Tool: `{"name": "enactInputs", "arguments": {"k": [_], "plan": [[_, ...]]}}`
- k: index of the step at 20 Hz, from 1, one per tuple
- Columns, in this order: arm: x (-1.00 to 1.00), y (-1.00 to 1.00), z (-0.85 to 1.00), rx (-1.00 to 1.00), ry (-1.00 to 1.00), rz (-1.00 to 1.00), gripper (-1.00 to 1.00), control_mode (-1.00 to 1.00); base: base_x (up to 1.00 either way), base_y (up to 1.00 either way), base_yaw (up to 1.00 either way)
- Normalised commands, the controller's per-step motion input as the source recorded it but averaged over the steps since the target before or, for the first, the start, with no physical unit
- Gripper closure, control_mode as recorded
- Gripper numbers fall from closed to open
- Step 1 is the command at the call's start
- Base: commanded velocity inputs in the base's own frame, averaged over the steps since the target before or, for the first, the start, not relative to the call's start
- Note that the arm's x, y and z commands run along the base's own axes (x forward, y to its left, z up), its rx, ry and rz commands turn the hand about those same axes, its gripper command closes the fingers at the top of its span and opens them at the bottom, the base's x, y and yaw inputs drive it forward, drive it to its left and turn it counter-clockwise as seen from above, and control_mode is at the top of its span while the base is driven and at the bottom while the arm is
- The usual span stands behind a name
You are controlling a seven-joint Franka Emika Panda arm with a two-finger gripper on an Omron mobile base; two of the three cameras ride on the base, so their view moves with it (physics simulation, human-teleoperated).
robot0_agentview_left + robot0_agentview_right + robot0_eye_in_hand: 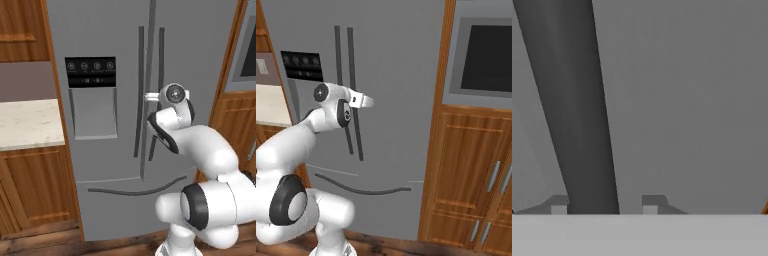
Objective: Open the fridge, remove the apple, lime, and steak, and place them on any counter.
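Closest to the hand camera, the dark vertical bar of the right door handle point(579, 110) runs up between the two finger tips point(559, 206), which stand at either side of its base with little gap showing; the gripper point(604, 207) looks closed around this bar, though the actual contact at the pads is hidden at the bottom of that view. From the left base camera the white arm rises from the lower right, and its gripper point(150, 97) reaches in level to the pair of dark handles at the middle of the fridge point(120, 35), meeting the right door handle point(159, 90) about halfway up. From the right base camera the gripper point(367, 101) sits at the same bar point(353, 90), just right of the left door handle point(341, 85). Both upper doors of the tall grey fridge point(401, 75) lie flush and shut, and the bottom drawer point(130, 205) with its curved dark handle is shut too. A black dispenser panel point(90, 71) sits in the left door. Left of the fridge, the cream speckled counter point(27, 122) rests on brown wooden cabinets point(35, 187). Right of the fridge, a built-in oven point(483, 57) sits above more wooden cabinets point(471, 175) with silver bar handles.
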Motion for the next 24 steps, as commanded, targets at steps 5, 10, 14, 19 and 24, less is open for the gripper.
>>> {"name": "enactInputs", "arguments": {"k": [5, 10, 14, 19, 24], "plan": [[-1.0, -1.0, 0.26, 0.01, -0.17, -0.03, 1.0, -1.0, 0.0, 0.0, 0.0], [-1.0, -1.0, 0.22, 0.0, -0.09, -0.05, 1.0, -1.0, 0.0, 0.0, 0.0], [-0.99, -1.0, 0.28, 0.0, -0.04, -0.03, 1.0, -1.0, 0.0, 0.0, 0.0], [-1.0, -0.89, 0.32, 0.0, -0.01, -0.02, -1.0, -1.0, 0.0, 0.0, 0.0], [-1.0, 0.14, 0.72, 0.0, -0.07, 0.0, -1.0, -1.0, 0.0, 0.0, 0.0]]}}
